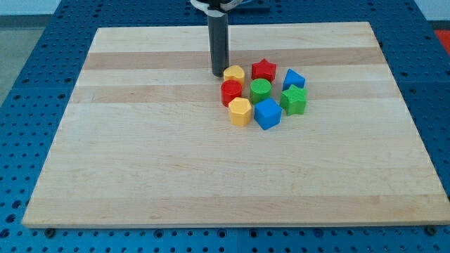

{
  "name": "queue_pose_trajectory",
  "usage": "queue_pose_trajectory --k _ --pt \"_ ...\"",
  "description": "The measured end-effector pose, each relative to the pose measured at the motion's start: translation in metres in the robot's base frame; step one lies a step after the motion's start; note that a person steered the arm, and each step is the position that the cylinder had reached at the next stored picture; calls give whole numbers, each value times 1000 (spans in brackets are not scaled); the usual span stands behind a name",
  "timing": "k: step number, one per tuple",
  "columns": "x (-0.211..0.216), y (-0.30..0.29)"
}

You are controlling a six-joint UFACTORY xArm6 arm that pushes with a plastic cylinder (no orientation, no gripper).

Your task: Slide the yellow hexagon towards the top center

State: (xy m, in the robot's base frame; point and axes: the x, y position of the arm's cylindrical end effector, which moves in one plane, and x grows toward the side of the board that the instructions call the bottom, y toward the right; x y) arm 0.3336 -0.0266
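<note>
Camera view: my tip (219, 74) rests just left of the yellow heart (234, 73), at the cluster's upper-left edge. The yellow hexagon (240, 111) sits at the cluster's lower left, below the red cylinder (231, 92), so it is hemmed in only above and on the right. The rod has no jaws.

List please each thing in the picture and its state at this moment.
My tip: on board, just left of yellow heart.
Yellow heart: cluster's top left.
Yellow hexagon: cluster's bottom left.
Red cylinder: between both yellows.
Red star, green cylinder, blue blocks, green block: clustered.
</note>
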Motion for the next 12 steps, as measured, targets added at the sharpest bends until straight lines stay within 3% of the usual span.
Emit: queue_pose_trajectory --k 3,7,10,12 --pt "17 -40" --pt "149 -26" --pt "147 59" --pt "123 65"
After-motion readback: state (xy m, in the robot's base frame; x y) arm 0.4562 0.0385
